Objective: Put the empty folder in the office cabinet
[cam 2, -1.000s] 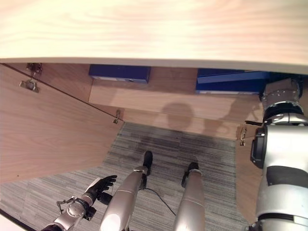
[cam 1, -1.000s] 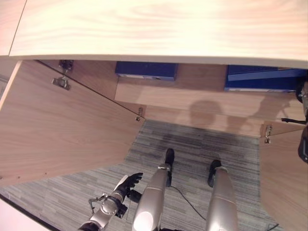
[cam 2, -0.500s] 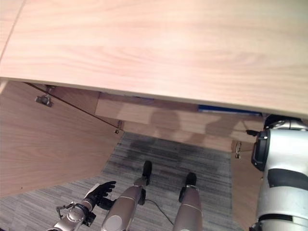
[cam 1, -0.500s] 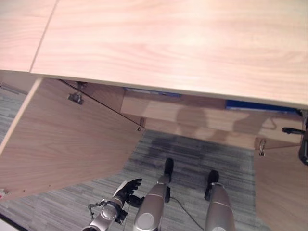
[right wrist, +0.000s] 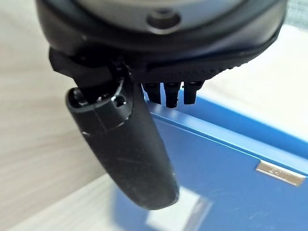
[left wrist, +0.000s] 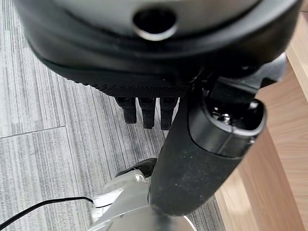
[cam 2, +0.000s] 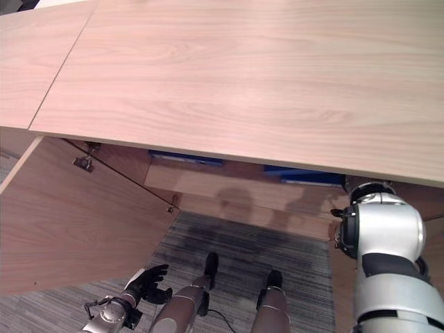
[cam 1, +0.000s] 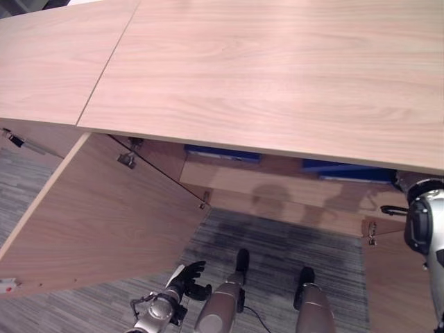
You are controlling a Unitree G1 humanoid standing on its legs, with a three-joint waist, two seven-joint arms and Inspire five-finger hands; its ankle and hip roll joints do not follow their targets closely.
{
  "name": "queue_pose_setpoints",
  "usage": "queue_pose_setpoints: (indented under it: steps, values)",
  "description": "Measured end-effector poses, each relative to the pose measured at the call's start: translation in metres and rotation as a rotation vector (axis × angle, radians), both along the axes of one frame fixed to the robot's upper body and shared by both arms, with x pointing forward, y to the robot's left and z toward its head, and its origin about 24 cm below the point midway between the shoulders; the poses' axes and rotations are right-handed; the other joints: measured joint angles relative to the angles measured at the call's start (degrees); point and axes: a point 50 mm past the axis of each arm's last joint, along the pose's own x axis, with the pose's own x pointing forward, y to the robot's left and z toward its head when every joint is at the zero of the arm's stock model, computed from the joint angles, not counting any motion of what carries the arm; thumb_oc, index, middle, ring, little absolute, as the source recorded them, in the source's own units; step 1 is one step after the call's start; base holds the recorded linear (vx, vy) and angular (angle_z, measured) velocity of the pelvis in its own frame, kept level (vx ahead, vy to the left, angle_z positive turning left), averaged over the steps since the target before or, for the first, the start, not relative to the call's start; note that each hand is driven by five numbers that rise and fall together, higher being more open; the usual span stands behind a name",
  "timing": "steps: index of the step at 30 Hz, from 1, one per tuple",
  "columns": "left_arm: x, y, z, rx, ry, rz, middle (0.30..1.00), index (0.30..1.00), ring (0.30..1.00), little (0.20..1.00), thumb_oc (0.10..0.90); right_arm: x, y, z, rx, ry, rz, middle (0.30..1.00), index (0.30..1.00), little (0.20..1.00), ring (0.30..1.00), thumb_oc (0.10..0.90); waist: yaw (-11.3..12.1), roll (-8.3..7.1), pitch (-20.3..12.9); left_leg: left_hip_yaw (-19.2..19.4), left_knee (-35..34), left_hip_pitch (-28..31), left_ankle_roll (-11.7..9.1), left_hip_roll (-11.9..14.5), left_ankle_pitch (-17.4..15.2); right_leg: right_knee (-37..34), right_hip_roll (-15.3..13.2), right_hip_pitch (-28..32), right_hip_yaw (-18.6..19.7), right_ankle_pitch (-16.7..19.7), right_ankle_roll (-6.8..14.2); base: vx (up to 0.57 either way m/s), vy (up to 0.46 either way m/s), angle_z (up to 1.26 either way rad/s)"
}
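A blue folder [right wrist: 231, 178] with a small metal label plate lies on the wooden shelf inside the cabinet. My right hand [right wrist: 130, 149] hovers just over it, open, thumb stretched out and fingers [right wrist: 168, 94] straight, nothing in its grasp. From the head, that folder [cam 1: 347, 171] peeks out under the cabinet top [cam 1: 263, 69], where my right forearm [cam 2: 381, 229] reaches in. A second blue folder [cam 1: 222, 153] sits further left on the same shelf. My left hand [cam 1: 182, 277] hangs low by the floor, open and empty, its fingers [left wrist: 147, 113] straight.
The left cabinet door [cam 1: 104, 208] stands swung wide open towards me, and the right door [cam 1: 395, 277] is open too. Grey striped carpet [cam 1: 277, 243] lies in front of the cabinet. The wide wooden top overhangs the shelf.
The whole picture has shifted, so the camera moved: more of the cabinet top shows now and less of the shelf. My left hand hangs as before.
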Motion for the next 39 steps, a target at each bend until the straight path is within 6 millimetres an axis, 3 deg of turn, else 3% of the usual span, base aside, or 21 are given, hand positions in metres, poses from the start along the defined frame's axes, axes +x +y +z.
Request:
queue_pose_setpoints:
  steps: [9, 13, 15, 17, 25, 29, 34, 39]
  values:
    - [-0.004, -0.01, -0.007, -0.029, 0.028, 0.033, 0.9, 0.9, 0.9, 0.9, 0.8, -0.014, 0.021, -0.064, 0.083, 0.136, 0.005, 0.9, 0.9, 0.9, 0.9, 0.8, -1.1, -0.97, -2.6, 0.2, -1.2, 2.6, 0.2, 0.7, -0.6, -2.1, 0.7, 2.8, 0.2, 0.4, 0.3, 0.01, 0.007, -0.02]
    - [-0.016, -0.029, -0.016, -0.074, 0.07, 0.063, 0.9, 0.9, 0.9, 0.9, 0.8, -0.029, 0.03, -0.101, 0.103, 0.211, 0.012, 0.9, 0.9, 0.9, 0.9, 0.8, -1.7, -1.42, -5.0, 0.6, -3.8, 6.0, 0.0, 1.4, -0.7, -6.3, 1.6, 6.8, -0.1, 1.5, 0.4, 0.05, 0.005, -0.07]
    - [-0.015, -0.034, -0.017, -0.087, 0.072, 0.067, 0.9, 0.9, 0.9, 0.9, 0.8, -0.032, 0.033, -0.108, 0.102, 0.225, 0.012, 0.9, 0.9, 0.9, 0.9, 0.8, -2.5, -1.64, -5.5, 1.1, -4.4, 6.8, 0.2, 1.5, -0.5, -7.4, 1.7, 7.7, -0.1, 2.0, 0.7, 0.06, -0.006, -0.08]
    - [-0.025, -0.035, -0.022, -0.09, 0.11, 0.097, 0.9, 0.9, 0.9, 0.9, 0.8, -0.036, 0.048, -0.127, 0.131, 0.241, 0.027, 0.9, 0.9, 0.9, 0.9, 0.8, -3.8, -1.81, -6.9, 1.5, -5.4, 8.6, 0.1, 2.2, -0.3, -11.4, 2.6, 10.4, -0.3, 3.5, 0.7, 0.06, -0.011, -0.14]
    - [-0.027, -0.036, -0.025, -0.091, 0.122, 0.148, 0.9, 0.9, 0.9, 0.9, 0.8, -0.051, 0.063, -0.156, 0.128, 0.249, 0.05, 0.9, 0.9, 0.9, 0.9, 0.8, -5.3, -1.6, -8.4, 2.8, -5.5, 10.2, 0.3, 2.9, -1.1, -17.2, 3.5, 14.0, 0.1, 5.8, 0.7, 0.02, -0.005, -0.09]
    - [-0.033, -0.034, -0.028, -0.084, 0.15, 0.182, 0.9, 0.9, 0.9, 0.9, 0.8, -0.05, 0.096, -0.168, 0.106, 0.148, 0.154, 0.9, 0.9, 0.9, 0.9, 0.8, -7.7, -1.57, -8.4, 3.4, -5.5, 10.5, 0.2, 3.0, -1.4, -17.4, 3.7, 14.0, 0.9, 5.9, 0.9, -0.02, 0.008, -0.11]
    - [-0.03, -0.04, -0.028, -0.115, 0.139, 0.252, 0.9, 0.9, 0.9, 0.9, 0.8, -0.074, 0.145, -0.178, 0.093, -0.026, 0.331, 0.9, 0.9, 0.9, 0.9, 0.8, -9.9, -1.53, -8.5, 4.7, -5.5, 10.8, 0.0, 3.2, -1.7, -18.1, 4.0, 13.9, 2.0, 6.4, 1.0, 0.0, -0.001, -0.11]
    - [-0.028, -0.046, -0.027, -0.136, 0.142, 0.281, 0.9, 0.9, 0.9, 0.9, 0.8, -0.1, 0.157, -0.182, 0.025, -0.072, 0.446, 0.9, 0.9, 0.9, 0.9, 0.8, -10.8, -1.98, -8.7, 5.8, -5.5, 12.1, -0.3, 3.5, -2.5, -19.1, 4.4, 15.1, 2.9, 6.8, 1.0, 0.01, -0.014, -0.12]
